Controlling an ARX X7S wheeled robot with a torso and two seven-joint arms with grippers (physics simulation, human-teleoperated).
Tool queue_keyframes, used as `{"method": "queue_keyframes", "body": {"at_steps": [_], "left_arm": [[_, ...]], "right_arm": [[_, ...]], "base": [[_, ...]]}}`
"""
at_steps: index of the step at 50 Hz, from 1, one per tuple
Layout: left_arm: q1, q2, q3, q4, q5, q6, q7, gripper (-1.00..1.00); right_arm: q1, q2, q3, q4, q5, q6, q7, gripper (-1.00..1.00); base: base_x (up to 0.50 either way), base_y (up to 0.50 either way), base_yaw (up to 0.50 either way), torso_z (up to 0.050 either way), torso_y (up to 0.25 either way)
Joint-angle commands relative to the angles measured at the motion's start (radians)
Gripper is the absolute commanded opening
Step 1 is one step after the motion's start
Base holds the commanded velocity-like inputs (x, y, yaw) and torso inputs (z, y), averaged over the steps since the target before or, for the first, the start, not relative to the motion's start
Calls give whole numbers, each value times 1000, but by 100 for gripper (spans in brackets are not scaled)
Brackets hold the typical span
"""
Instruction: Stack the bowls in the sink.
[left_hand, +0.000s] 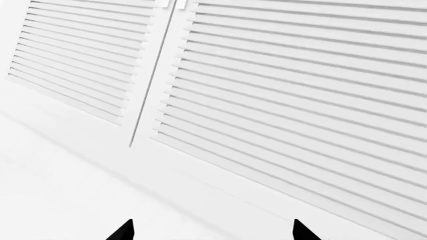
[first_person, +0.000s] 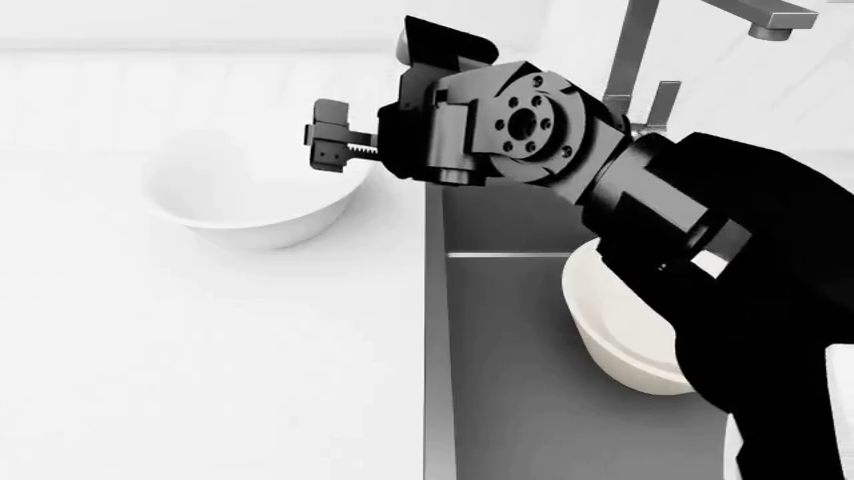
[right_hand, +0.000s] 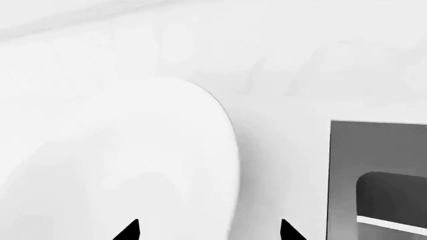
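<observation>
The pure white bowl (first_person: 247, 195) stands upright on the white counter left of the sink (first_person: 521, 400). The cream bowl (first_person: 617, 335) sits inside the sink by its right side, partly hidden by my right arm. My right gripper (first_person: 334, 138) reaches across the sink and hovers at the white bowl's right rim. In the right wrist view the gripper (right_hand: 208, 232) is open and empty, with the white bowl's (right_hand: 127, 170) rim edge between the fingertips. My left gripper (left_hand: 212, 231) is open and empty, facing white louvred doors; it is out of the head view.
The tall grey faucet (first_person: 634, 50) stands at the sink's back edge, right behind my right wrist. The sink's corner (right_hand: 377, 165) shows in the right wrist view. White louvred cabinet doors (left_hand: 287, 85) fill the left wrist view. A white counter (first_person: 200, 360) lies left of the sink.
</observation>
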Motion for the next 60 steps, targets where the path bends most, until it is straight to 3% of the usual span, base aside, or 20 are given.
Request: {"method": "queue_keyframes", "body": {"at_steps": [1, 60], "left_arm": [[6, 1, -3, 1, 0, 1, 0, 100], [99, 25, -83, 9, 20, 3, 19, 100]], "right_arm": [[-14, -4, -52, -1, 51, -22, -21, 100], [-91, -4, -48, -70, 102, -63, -39, 100]], "base": [[0, 0, 0, 0, 0], [0, 0, 0, 0, 0]]}}
